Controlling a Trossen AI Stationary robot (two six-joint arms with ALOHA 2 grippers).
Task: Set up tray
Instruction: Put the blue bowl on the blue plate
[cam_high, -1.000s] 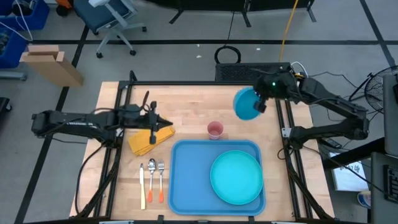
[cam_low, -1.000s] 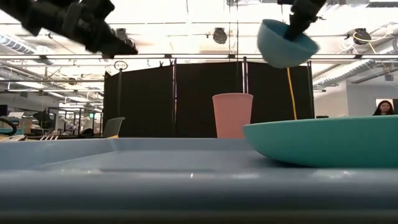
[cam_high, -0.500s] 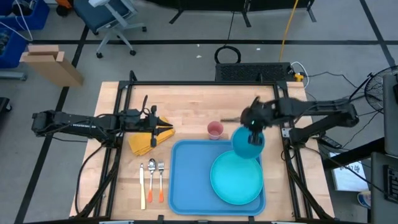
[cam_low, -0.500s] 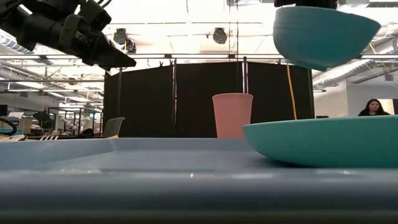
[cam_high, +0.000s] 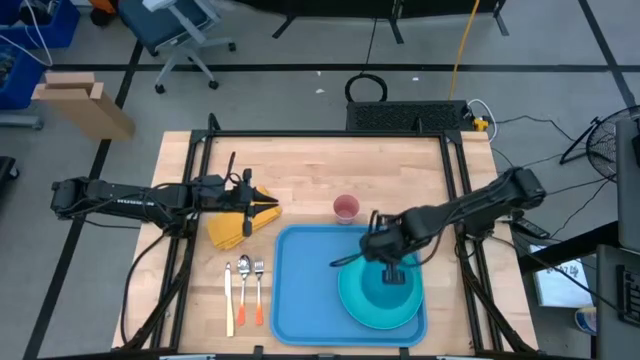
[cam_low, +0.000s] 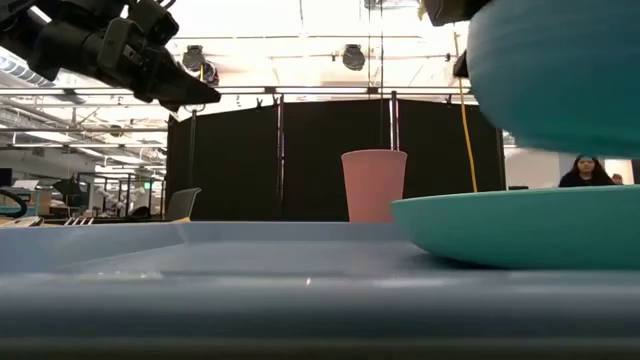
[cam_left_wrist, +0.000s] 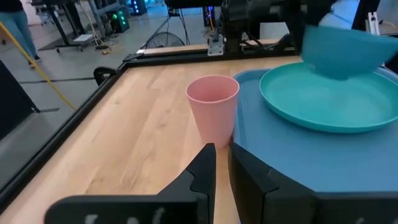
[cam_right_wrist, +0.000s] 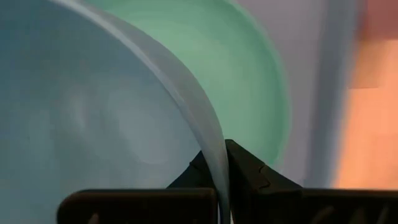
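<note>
Sky-blue plastic tray (cam_high: 300, 290) lies flat at the front middle of the wooden table (cam_high: 300, 175), with a round teal plate (cam_high: 365, 300) resting on its right half. Above that plate, clear of it in the low view, the right gripper (cam_high: 385, 262) pinches the rim of a blue bowl (cam_high: 390, 285) between its narrowed fingers. A pink cup (cam_high: 345, 208) stands upright on the table just beyond the tray's far edge. Left of the tray lie a knife (cam_high: 228, 297), spoon (cam_high: 243, 290) and fork (cam_high: 258, 290), side by side. Farther back, the left gripper (cam_high: 262, 203) hovers over a folded yellow napkin (cam_high: 235, 225), its fingers almost together and holding nothing.
</note>
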